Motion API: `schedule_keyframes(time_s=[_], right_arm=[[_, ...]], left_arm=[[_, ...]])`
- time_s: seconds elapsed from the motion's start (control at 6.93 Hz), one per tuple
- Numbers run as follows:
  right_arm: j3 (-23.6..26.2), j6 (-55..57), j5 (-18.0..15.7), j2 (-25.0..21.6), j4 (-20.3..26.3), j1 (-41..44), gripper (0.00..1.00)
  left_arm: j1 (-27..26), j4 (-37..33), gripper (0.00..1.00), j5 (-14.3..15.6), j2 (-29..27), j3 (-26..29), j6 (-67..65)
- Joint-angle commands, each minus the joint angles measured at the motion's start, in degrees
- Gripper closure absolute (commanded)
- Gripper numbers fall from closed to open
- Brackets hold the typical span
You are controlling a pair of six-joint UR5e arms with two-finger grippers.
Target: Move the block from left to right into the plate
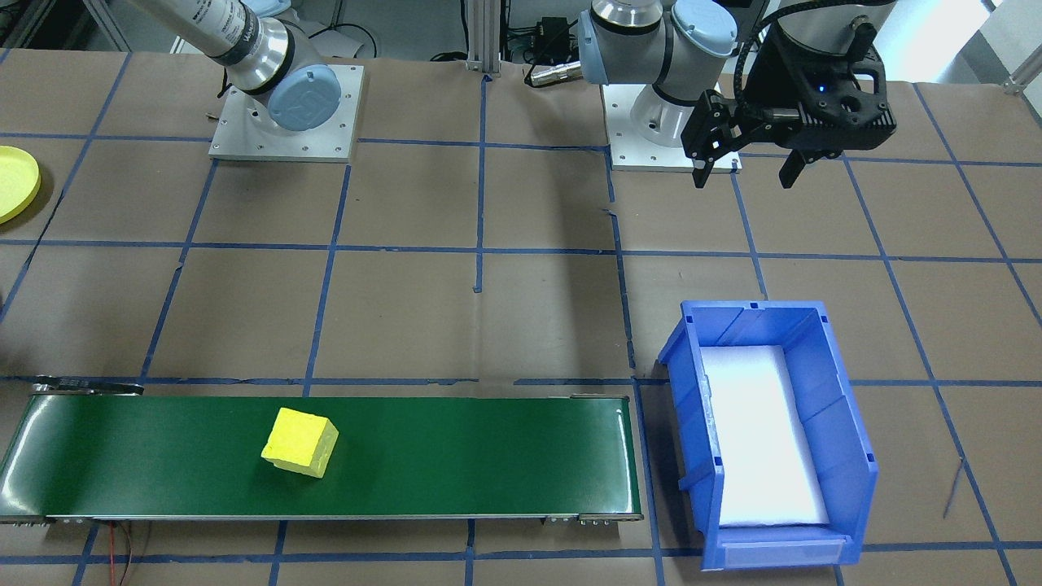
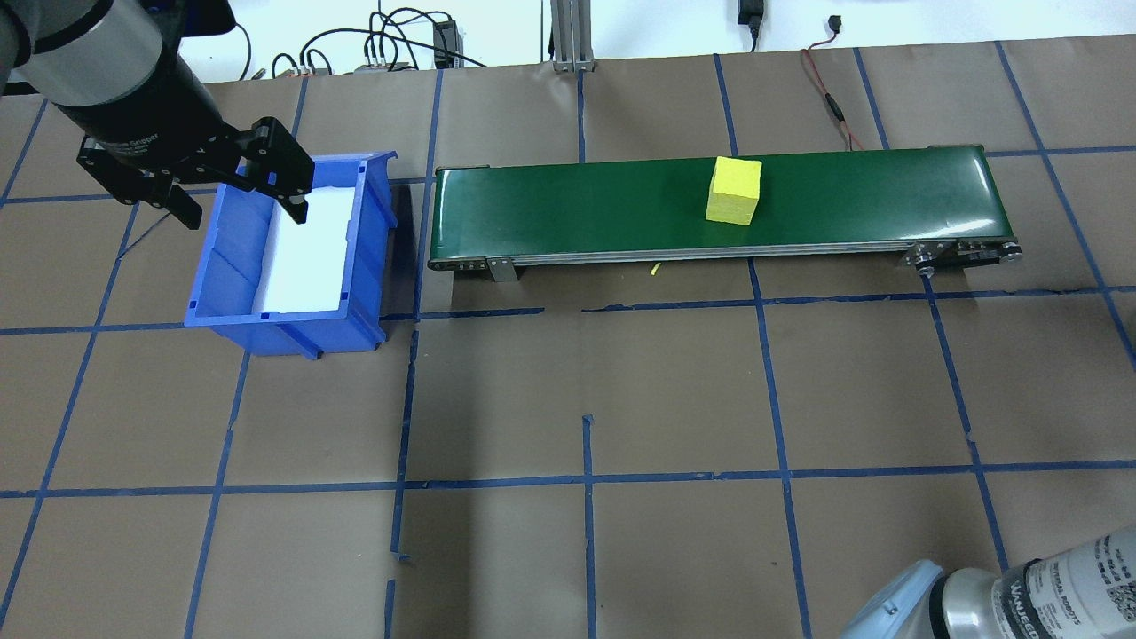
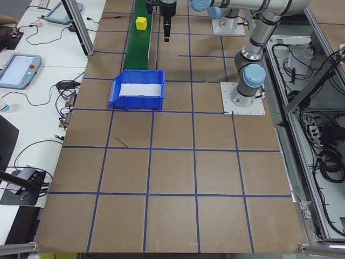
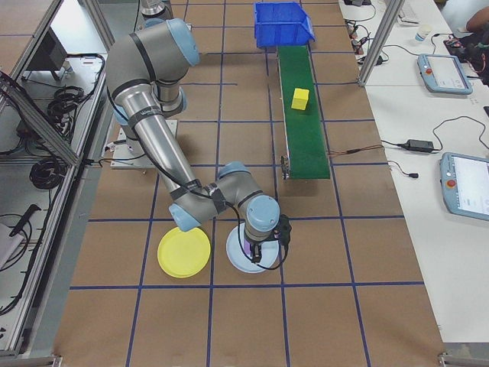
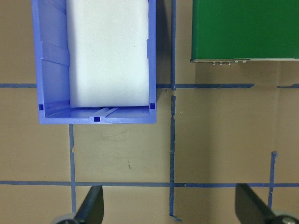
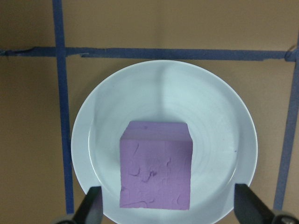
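Observation:
A yellow block [image 1: 299, 442] [image 2: 735, 190] lies on the green conveyor belt [image 1: 456, 456], also seen from the side as the block [image 4: 301, 99]. The yellow plate [image 4: 183, 252] [image 1: 12, 183] sits on the table near the right arm's base, with nothing on it. My right gripper [image 6: 169, 210] [image 4: 260, 256] hangs open over a pale blue plate [image 6: 224, 107] that holds a purple block [image 6: 156, 163]; the fingers do not touch the block. My left gripper [image 1: 745, 167] [image 2: 241, 211] is open and holds nothing, up above the table beside the blue bin.
A blue bin [image 1: 838, 456] [image 2: 368, 248] [image 5: 49, 70] with a white liner stands at the belt's end on the left arm's side. The pale blue plate lies right beside the yellow plate. Brown paper with blue tape lines covers the table.

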Motion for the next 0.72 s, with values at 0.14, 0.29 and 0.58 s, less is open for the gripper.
schedule_keyframes(time_s=[0.14, 0.29, 0.58], right_arm=[[-0.10, 3.31, 1.51, -4.27, 0.73, 9.93, 0.00], [-0.01, 5.68, 1.51, -5.06, 0.73, 14.33, 0.00], [-0.10, 15.39, 1.42, -5.42, 0.82, 23.82, 0.00]], left_arm=[[0.10, 0.00, 0.00, 0.00, 0.00, -0.04, 0.01], [0.02, 0.00, 0.00, 0.00, 0.00, -0.04, 0.01], [0.10, 0.00, 0.00, 0.00, 0.00, -0.04, 0.01]])
